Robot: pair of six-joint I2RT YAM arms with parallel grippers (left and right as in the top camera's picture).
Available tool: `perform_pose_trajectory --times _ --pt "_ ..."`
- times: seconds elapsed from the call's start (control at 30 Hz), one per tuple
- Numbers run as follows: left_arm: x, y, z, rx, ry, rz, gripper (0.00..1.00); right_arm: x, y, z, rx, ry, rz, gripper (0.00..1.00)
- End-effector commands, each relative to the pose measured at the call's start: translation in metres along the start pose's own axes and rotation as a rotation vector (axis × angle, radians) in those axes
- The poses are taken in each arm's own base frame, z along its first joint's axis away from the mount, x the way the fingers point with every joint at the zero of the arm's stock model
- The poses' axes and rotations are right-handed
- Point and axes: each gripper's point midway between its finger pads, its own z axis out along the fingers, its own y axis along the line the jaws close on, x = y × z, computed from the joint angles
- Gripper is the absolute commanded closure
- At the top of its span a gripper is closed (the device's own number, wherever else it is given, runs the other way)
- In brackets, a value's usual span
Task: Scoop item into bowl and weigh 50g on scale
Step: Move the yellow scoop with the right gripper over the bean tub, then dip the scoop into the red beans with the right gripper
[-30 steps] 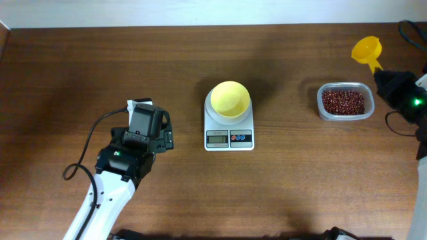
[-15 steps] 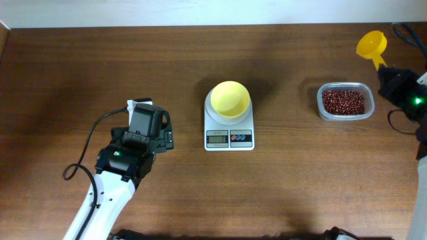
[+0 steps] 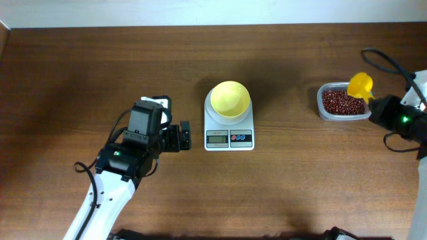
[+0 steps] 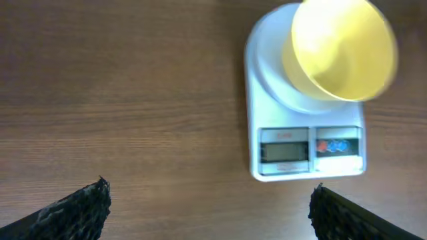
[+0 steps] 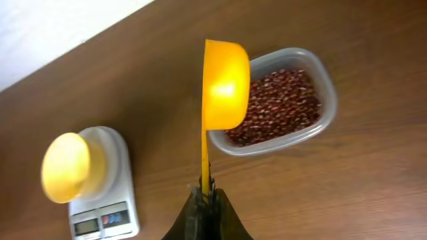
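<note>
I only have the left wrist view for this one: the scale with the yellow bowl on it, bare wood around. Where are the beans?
Observer: Overhead shows the beans in a clear container on the table, to the right of the scale.
Operator: What is the other arm doing?
Observer: The right fingers are shut on the handle of a yellow scoop.
Operator: Is the scoop loaded?
Observer: I see no beans in it; in the right wrist view its cup hangs over the container's rim.
</note>
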Motion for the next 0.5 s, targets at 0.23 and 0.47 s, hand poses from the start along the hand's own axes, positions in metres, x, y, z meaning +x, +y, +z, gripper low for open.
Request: perform_pose_trajectory --times 0.23,0.47 --pt "-0.004 0.019 0.001 -0.107 -0.025 0.004 0.01 0.033 0.009 -0.005 -0.051 0.136 0.046 0.96" --pt "-0.009 0.021 0.001 -0.115 -0.044 0.003 0.01 0.034 0.032 -0.008 -0.189 0.142 0.058 0.96"
